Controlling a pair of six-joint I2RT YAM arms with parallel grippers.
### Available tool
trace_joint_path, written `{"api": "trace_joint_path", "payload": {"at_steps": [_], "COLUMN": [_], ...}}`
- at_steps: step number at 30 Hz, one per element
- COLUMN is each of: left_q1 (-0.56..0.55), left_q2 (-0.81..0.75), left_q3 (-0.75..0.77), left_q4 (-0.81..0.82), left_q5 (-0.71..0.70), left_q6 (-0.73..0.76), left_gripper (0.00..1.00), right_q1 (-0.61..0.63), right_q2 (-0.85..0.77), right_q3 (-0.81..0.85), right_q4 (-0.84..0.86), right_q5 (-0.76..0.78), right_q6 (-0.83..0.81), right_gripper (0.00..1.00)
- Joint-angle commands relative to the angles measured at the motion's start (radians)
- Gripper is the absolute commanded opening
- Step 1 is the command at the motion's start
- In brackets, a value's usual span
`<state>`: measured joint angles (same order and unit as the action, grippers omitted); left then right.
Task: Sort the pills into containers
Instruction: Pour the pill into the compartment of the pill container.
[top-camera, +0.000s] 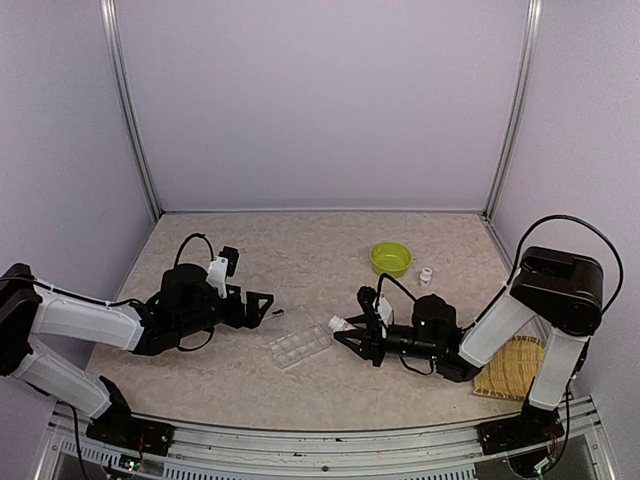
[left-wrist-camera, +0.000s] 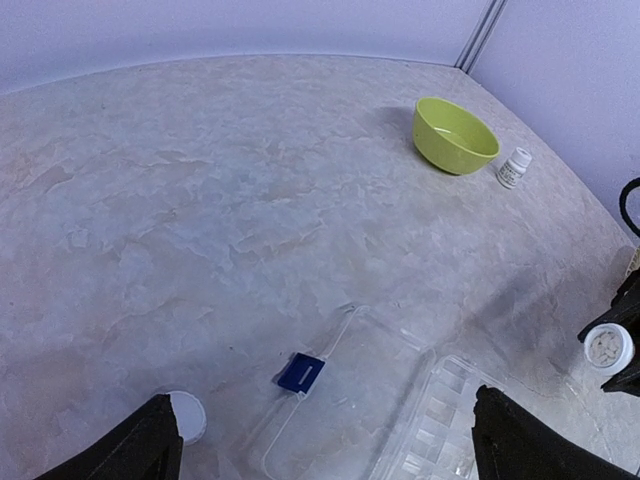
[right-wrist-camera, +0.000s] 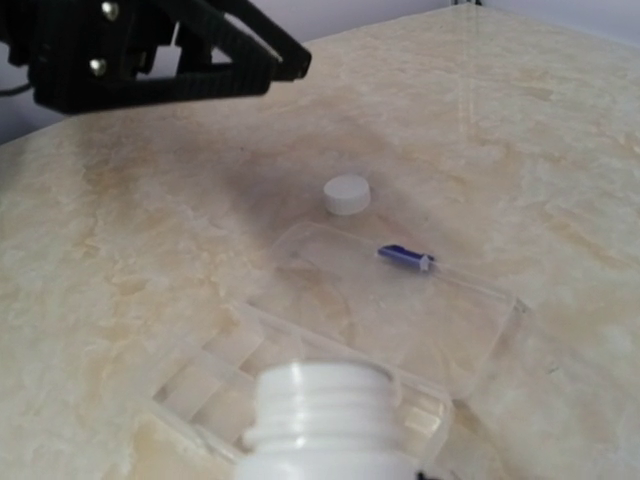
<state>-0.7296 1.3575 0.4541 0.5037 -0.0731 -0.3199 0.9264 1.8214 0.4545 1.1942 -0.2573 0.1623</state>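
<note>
One white cap (right-wrist-camera: 347, 194) beside pill box (right-wrist-camera: 400, 310), green bowl (left-wrist-camera: 455, 135)

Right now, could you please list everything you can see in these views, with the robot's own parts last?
pill box: one, clear, lid open, mid-table between the grippers
latch: one, blue, on the edge of the open lid
cap: one, white, loose on the table beside the lid
open bottle: one, white, uncapped, held at the box's right end
bowl: one, lime green, far side, right of centre
small bottle: one, white, capped, upright just right of the bowl
mat: one, straw-coloured, woven, near right corner
left gripper: one, black, open, left of the box
right gripper: one, black, shut on the open bottle
</note>
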Motion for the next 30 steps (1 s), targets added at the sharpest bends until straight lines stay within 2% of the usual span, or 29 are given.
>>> {"api": "trace_joint_path", "payload": {"at_steps": [1, 30], "left_q1": [0.01, 0.016], "left_q2": [0.007, -0.012], "left_q3": [-0.015, -0.018], "left_q4": [0.033, 0.02], "left_q5": [0.011, -0.015], "left_q6": [0.006, 0.002], "left_gripper": [0.99, 0.99], "right_q1": [0.006, 0.005], "right_q2": [0.037, 0.126], "right_q3": [0.03, 0.08], "right_q4": [-0.013, -0.103], "right_q5": [-0.02, -0.018], "right_q6": [0.005, 0.016], "right_gripper": [0.03, 0.03]}}
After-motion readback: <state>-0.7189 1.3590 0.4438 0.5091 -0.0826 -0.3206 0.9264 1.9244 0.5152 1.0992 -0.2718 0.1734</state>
